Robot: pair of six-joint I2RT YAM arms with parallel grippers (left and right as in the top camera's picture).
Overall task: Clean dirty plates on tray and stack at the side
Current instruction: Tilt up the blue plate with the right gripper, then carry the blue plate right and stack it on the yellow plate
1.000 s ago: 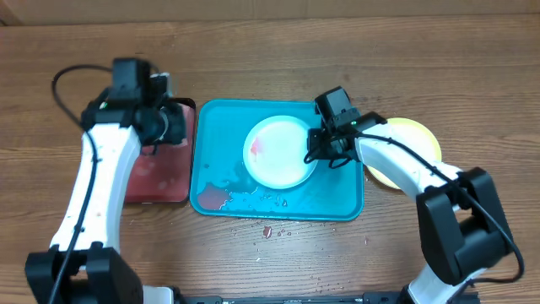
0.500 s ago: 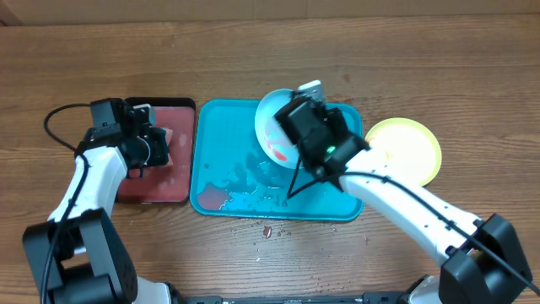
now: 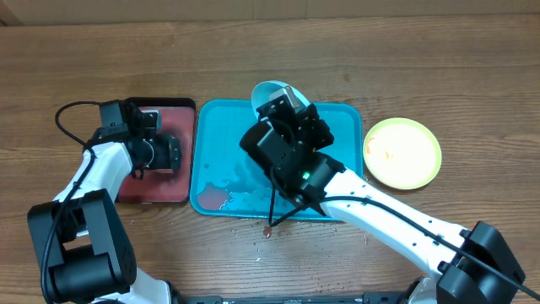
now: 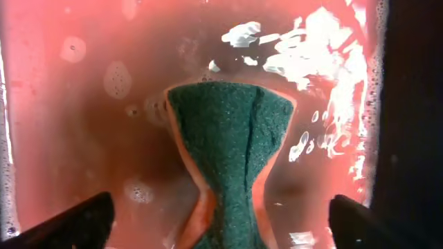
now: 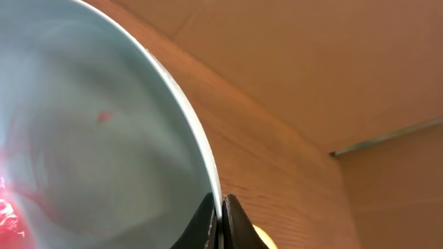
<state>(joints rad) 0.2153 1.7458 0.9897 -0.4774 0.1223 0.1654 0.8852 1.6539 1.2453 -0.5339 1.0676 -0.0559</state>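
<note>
One large cyan-blue rectangular plastic tray [image 3: 211, 143], wet, mid wooden table [image 3: 84, 51]; smaller reddish black-rimmed tray [image 3: 173, 181] just left of it. Lime-green-rimmed round plate [image 3: 402, 152] lies flat on table, right of big tray, apart from it. Pale round shallow plastic plate [image 5: 104, 138] held up over big tray's far edge, tilted steep, nrly on edge, dirty face twd my wrist cam. It is round, so no long axis. Green-topped hourglass sponge [image 4: 228, 138] sits in reddish tray. My right gripper [image 5: 220, 207] pinches plate rim, thin bite only. My left gripper [image 4: 220, 202] is spread, fingers either side of sponge. Risk: wet rim + small grip, so plate cd pivot or slip, drop onto tray. Red smears [image 5: 10, 204] not yet cleaned.
</note>
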